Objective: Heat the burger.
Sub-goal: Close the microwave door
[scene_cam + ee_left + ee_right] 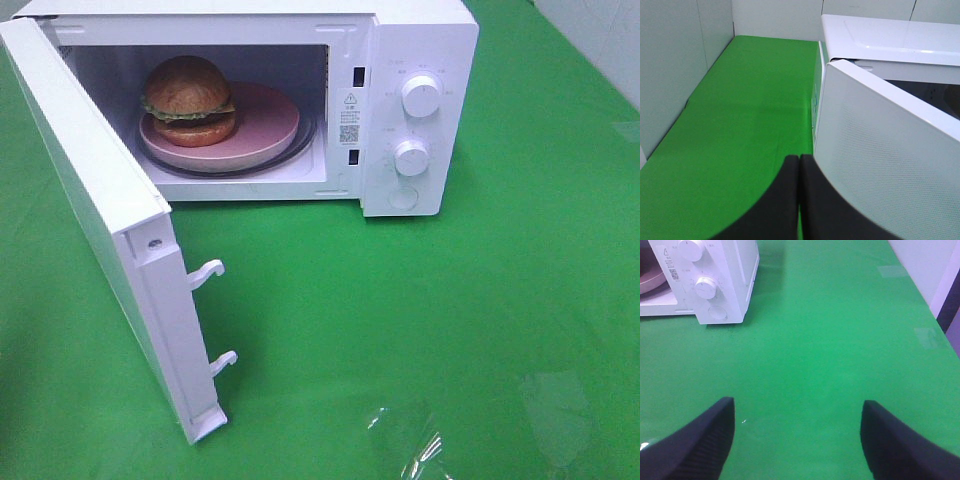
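Burger point(188, 100): sat inside white microwave point(425, 45), on the left part of round pink plate point(265, 130). Microwave door point(85, 170): stood swung wide. Microwave sat toward the far edge of green-covered table point(450, 320). Left gripper point(799, 165): fingers pressed together, empty, beside the door's outer face. Right gripper point(797, 405): jaws spread, empty, above the cloth.

The left gripper point(799, 161) is closed: its two dark fingers point(785, 200) press flat against each other, with only a thin line between them, and they hold nothing. The right gripper point(797, 407) is wide open: its two dark fingers point(705, 445) stand well apart, their inner faces are ribbed, and nothing is between them. Both grippers point forward and a little downward.
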Motion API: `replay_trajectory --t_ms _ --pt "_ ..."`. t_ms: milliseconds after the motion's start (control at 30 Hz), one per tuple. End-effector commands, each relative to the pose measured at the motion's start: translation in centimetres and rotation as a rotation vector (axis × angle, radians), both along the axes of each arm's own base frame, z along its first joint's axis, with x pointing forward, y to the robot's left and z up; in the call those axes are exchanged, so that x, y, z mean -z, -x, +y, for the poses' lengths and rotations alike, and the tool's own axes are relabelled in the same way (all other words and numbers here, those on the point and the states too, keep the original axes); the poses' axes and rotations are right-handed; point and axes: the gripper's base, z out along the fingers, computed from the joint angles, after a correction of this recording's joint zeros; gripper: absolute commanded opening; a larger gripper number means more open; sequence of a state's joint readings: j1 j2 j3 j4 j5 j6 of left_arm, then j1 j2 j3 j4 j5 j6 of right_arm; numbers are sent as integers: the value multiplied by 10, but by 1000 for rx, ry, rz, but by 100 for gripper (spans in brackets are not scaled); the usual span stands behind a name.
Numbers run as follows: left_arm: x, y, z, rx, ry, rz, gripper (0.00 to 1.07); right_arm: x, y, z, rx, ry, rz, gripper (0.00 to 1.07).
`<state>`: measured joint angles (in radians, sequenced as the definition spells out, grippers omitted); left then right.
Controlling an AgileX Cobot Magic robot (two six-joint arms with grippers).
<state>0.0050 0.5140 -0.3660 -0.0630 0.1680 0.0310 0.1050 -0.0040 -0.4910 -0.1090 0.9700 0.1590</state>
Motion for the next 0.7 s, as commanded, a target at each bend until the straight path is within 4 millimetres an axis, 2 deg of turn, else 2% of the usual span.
replay_trajectory --t_ms 33,167,200,400,700 --pt "12 -14 1 -13 -2 -46 0 0 4 0 2 8 -34 69" --pt "17 -23 2 -21 3 -65 0 0 4 0 2 8 -34 69" --pt "20 -31 2 -24 1 -64 0 0 4 0 2 8 -34 69" --pt "29 -51 3 -33 3 -66 0 0 4 0 2 8 -34 69" --pt "56 -89 2 -38 27 -60 0 0 4 0 2 8 -34 69"
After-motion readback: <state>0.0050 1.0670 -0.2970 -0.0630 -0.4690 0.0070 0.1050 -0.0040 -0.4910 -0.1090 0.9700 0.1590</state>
